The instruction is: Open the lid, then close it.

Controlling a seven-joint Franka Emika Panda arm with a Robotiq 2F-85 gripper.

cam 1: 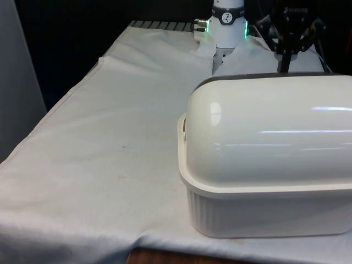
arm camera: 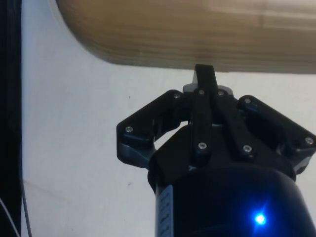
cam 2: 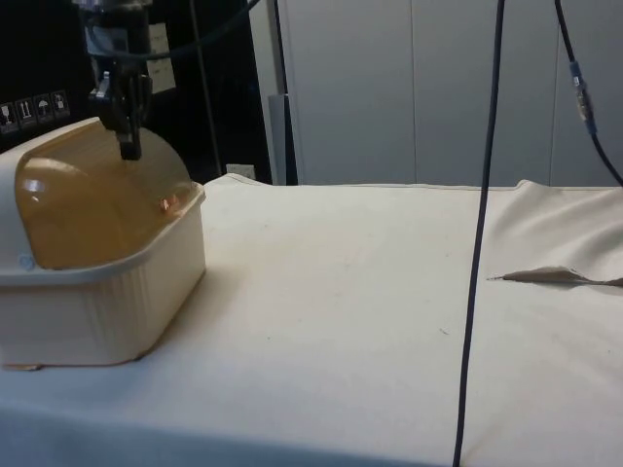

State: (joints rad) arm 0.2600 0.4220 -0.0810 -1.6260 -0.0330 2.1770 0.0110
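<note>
A cream bread box (cam 1: pixel 264 209) stands on the white cloth at the front view's right, with its rounded back toward that camera. In the side view the box (cam 2: pixel 97 311) has a brown curved roll lid (cam 2: pixel 97 204) that reaches down to the front rim. My gripper (cam 2: pixel 128 148) hangs upright over the upper part of the lid, fingers pressed together, tips at or just above its surface. In the wrist view the gripper (arm camera: pixel 205 74) is shut with nothing in it, tip next to the brown lid (arm camera: pixel 197 29). From the front, the gripper (cam 1: pixel 285 65) drops behind the box.
A black cable (cam 2: pixel 482 243) hangs down in front of the table in the side view. A fold in the cloth (cam 2: pixel 555 277) lies at that view's right. Bare cloth (cam 1: pixel 110 148) stretches across the front view's left, ending at the table's near edge (cam 1: pixel 165 256).
</note>
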